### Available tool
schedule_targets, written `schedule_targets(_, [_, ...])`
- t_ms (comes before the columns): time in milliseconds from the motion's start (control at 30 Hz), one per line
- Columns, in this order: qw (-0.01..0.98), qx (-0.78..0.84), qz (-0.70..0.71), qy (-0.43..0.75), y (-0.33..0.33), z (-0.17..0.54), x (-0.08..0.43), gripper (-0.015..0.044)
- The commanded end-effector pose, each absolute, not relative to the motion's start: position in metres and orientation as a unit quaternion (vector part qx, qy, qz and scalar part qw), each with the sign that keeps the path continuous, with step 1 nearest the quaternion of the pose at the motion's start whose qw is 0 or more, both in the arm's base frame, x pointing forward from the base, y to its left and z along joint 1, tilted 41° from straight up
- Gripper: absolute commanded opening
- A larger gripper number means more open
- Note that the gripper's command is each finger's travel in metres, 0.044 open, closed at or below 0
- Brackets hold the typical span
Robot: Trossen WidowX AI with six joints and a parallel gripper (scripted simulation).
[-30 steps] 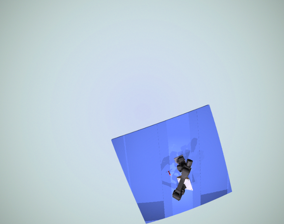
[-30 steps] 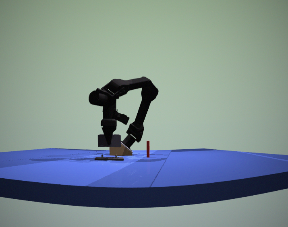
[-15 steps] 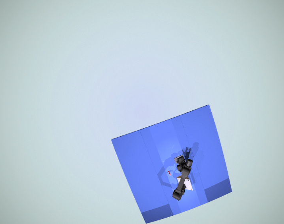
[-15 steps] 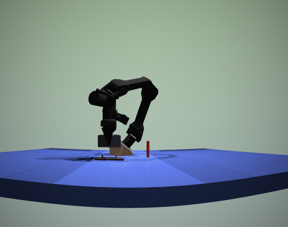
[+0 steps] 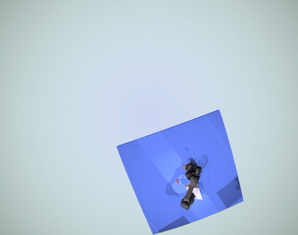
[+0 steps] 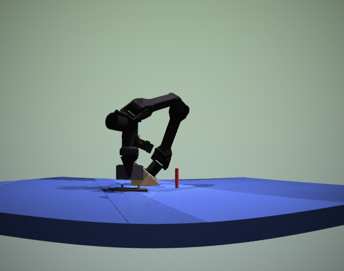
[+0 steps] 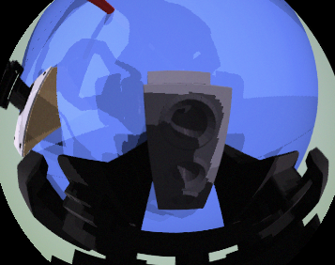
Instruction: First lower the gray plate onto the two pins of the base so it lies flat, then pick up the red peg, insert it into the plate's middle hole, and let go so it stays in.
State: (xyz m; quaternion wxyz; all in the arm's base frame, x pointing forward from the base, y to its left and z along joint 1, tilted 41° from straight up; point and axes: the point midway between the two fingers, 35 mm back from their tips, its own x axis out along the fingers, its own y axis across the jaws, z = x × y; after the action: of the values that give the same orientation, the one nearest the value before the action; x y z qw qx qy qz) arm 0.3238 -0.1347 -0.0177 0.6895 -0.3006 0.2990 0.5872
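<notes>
My gripper (image 6: pixel 129 174) (image 7: pixel 181 140) is shut on the gray plate (image 6: pixel 137 172) (image 7: pixel 152 105) and holds it level. In the wrist view the plate shows a large round hole and a smaller one. The dark base (image 6: pixel 131 190) (image 7: pixel 178 77) lies on the table below it, with two short pins pointing up. In the exterior view the plate hangs just above the pins with a small gap. How well holes and pins line up is hidden. The red peg (image 5: pixel 177 181) (image 6: pixel 176 178) (image 7: pixel 103 6) stands upright on the table, apart from the base.
A tan wedge block (image 6: pixel 145 180) (image 7: pixel 46 105) with a white sloping face (image 5: pixel 197 194) carries the arm's foot. It stands behind the base in the exterior view. The arm covers part of it from above. The blue table (image 5: pixel 154 161) bears broad shadows.
</notes>
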Motion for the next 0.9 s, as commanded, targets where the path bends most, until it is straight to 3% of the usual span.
schedule_targets(0, [0.69, -0.296, 0.588, 0.299, -0.131, -0.021, 0.324, 0.0])
schedule_targets(800, [0.69, -0.302, 0.587, 0.299, -0.121, -0.035, 0.327, 0.0])
schedule_targets(867, [0.69, -0.302, 0.587, 0.299, -0.121, -0.035, 0.327, 0.0053])
